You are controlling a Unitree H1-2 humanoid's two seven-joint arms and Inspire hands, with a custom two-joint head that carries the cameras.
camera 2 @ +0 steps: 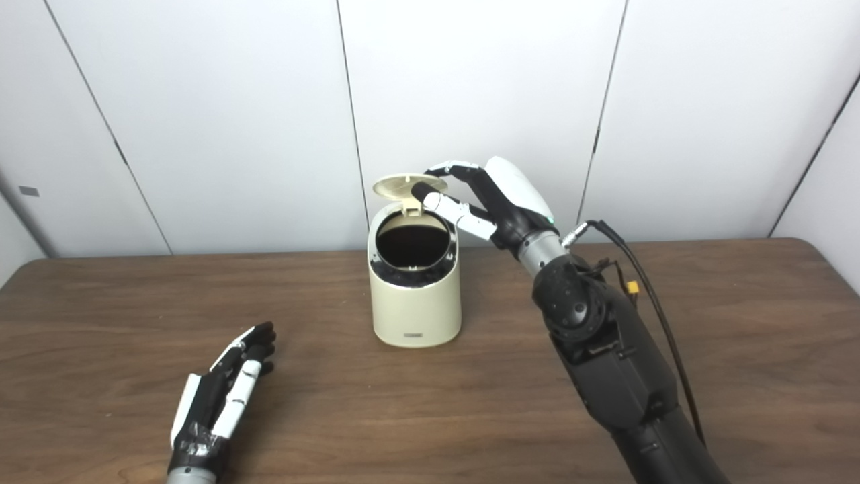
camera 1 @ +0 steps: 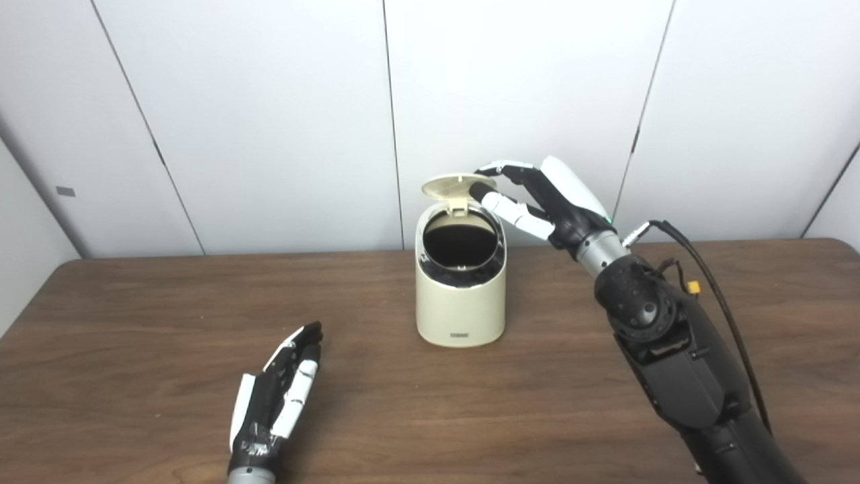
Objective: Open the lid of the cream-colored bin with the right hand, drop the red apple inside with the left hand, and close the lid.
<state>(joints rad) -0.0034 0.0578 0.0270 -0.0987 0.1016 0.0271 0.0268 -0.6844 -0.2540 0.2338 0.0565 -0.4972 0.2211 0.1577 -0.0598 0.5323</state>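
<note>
The cream-colored bin (camera 1: 461, 296) stands upright at the middle of the table, its round mouth dark and open. Its lid (camera 1: 458, 186) is tipped up behind the mouth on its hinge. My right hand (camera 1: 537, 198) reaches in from the right at lid height, fingertips touching the lid's right edge, one finger above and one below it. My left hand (camera 1: 275, 396) lies low over the table at the front left, fingers straight and together, holding nothing. No red apple shows in either view; the bin's inside is too dark to tell.
The brown wooden table (camera 1: 134, 323) stretches wide on both sides of the bin. White wall panels stand right behind it. A black cable (camera 1: 705, 269) with a yellow connector loops off my right forearm.
</note>
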